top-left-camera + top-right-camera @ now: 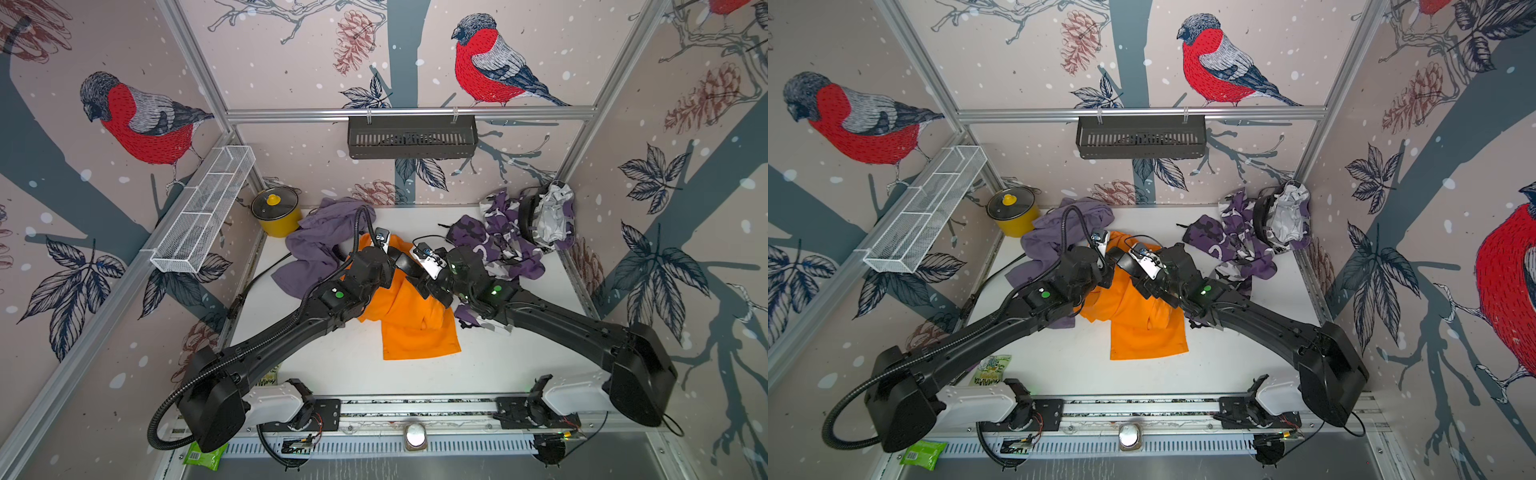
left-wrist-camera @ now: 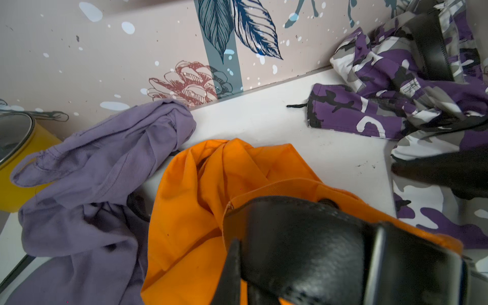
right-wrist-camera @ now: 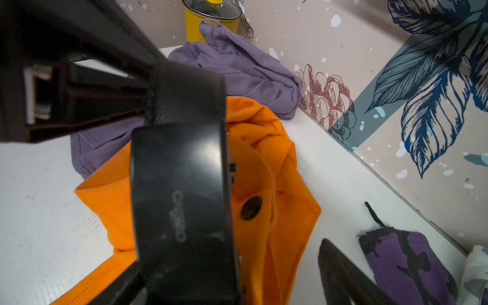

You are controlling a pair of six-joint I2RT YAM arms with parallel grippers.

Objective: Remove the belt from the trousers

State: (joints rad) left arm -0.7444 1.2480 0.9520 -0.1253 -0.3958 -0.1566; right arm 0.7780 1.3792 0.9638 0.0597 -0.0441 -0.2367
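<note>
While the strap probably still has to be drawn from its loops, the left gripper (image 3: 148,100) is clamped on the black grained-leather belt (image 2: 303,250) just behind its glossy plate buckle (image 3: 182,190). The right gripper (image 3: 229,258) stands with jaws apart either side of that buckle, seemingly ready to take it. The belt lies on the orange trousers (image 1: 415,324) mid-table, with a lilac garment (image 1: 320,241) at eleven o'clock and camouflage trousers (image 1: 498,245) at one.

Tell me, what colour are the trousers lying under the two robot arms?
Plain bright orange trousers, no pattern; the left wrist view shows them best.
</note>
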